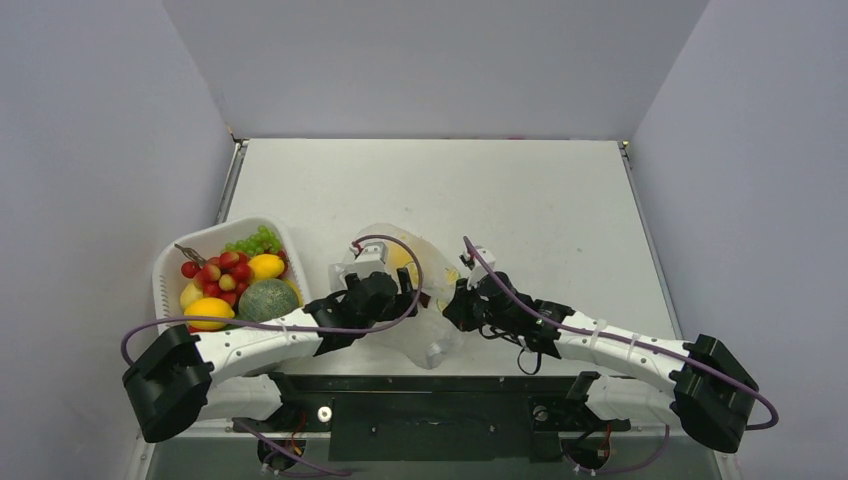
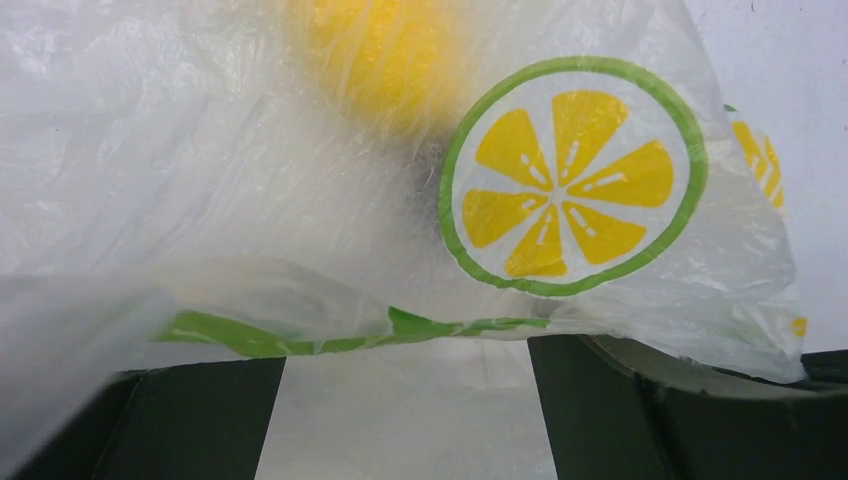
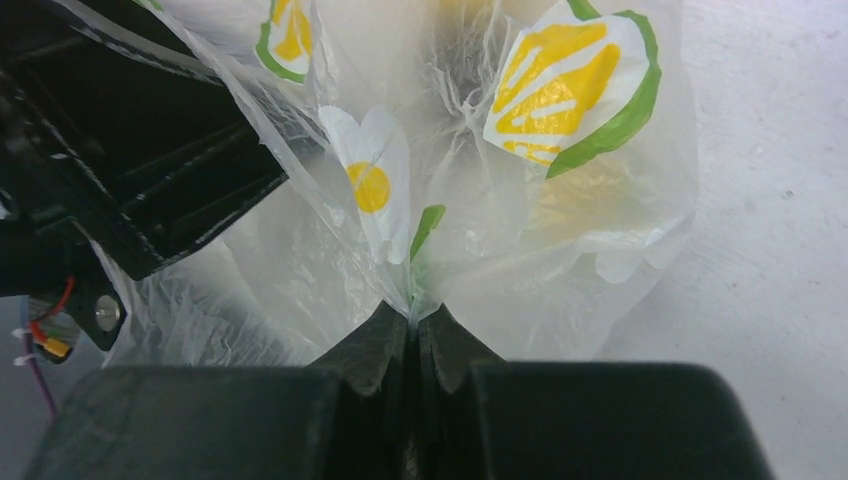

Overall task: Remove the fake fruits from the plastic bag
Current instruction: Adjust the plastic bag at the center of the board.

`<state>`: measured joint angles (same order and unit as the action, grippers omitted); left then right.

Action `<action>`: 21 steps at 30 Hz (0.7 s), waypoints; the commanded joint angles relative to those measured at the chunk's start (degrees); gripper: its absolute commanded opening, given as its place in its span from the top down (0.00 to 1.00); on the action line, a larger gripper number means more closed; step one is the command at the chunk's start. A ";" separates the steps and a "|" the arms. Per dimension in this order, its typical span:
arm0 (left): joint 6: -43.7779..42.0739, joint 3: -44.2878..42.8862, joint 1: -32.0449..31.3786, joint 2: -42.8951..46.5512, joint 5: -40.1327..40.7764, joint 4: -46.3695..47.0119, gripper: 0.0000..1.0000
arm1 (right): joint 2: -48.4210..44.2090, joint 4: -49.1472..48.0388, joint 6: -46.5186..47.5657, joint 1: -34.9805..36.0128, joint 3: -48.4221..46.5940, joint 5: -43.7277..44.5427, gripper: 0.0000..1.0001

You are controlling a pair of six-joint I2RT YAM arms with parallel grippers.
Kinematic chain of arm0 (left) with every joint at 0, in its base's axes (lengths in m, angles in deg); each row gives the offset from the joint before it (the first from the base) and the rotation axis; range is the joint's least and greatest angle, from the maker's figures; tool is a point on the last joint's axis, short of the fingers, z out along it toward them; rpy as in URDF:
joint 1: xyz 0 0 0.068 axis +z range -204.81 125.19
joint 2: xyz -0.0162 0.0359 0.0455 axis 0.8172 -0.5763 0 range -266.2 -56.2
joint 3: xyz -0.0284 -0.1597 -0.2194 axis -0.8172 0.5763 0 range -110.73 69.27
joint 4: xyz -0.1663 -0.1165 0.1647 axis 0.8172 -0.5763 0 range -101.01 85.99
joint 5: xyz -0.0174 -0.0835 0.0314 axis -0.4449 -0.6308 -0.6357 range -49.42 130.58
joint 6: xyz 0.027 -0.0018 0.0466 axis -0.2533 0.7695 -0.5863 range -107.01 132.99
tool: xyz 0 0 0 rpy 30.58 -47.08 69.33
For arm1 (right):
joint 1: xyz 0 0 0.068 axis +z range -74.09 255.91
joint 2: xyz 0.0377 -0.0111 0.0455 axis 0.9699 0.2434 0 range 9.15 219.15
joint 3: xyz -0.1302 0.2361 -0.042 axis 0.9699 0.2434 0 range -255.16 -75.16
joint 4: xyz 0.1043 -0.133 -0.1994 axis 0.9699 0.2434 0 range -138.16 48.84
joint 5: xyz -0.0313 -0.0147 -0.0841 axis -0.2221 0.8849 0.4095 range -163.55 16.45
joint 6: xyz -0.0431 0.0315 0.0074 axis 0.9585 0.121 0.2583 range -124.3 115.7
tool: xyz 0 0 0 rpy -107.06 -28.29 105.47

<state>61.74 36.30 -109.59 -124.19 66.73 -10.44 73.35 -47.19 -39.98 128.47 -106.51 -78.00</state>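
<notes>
The plastic bag (image 1: 428,318), clear film printed with lemon slices, lies crumpled at the near middle of the table. A yellow fake fruit (image 2: 375,55) shows blurred through the film, also seen in the overhead view as a yellow fruit (image 1: 402,258). My left gripper (image 2: 405,400) stands open at the bag's left side, and the green-trimmed edge of the film drapes over its fingers (image 2: 600,410). My right gripper (image 3: 413,318) is shut on a pinched fold of the bag (image 3: 470,150) at its right side. From above, the left gripper (image 1: 403,292) and right gripper (image 1: 455,305) flank the bag.
A white oval basket (image 1: 165,270) at the left holds several fake fruits (image 1: 232,272): red, yellow, a green melon and green grapes. Grey walls close in both sides of the table. The arm bases and a black rail sit along the near edge.
</notes>
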 commanded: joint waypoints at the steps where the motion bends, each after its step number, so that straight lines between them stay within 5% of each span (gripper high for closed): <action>1: 0.81 -3.10 -0.24 -2.16 -0.01 5.53 0.18 | 0.00 5.21 1.54 0.26 0.53 4.20 1.00; 13: -0.95 -7.15 -0.30 -9.32 -1.31 9.77 0.17 | 6.28 5.01 0.84 1.06 3.38 7.22 1.00; 21: -4.14 -11.61 -1.20 -15.52 -2.49 12.15 0.25 | 4.11 5.45 0.96 1.23 2.27 7.66 1.00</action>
<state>60.10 28.69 -109.90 -138.13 65.16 -2.77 79.52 -41.68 -39.48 129.28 -103.54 -72.23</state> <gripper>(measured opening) 0.771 0.007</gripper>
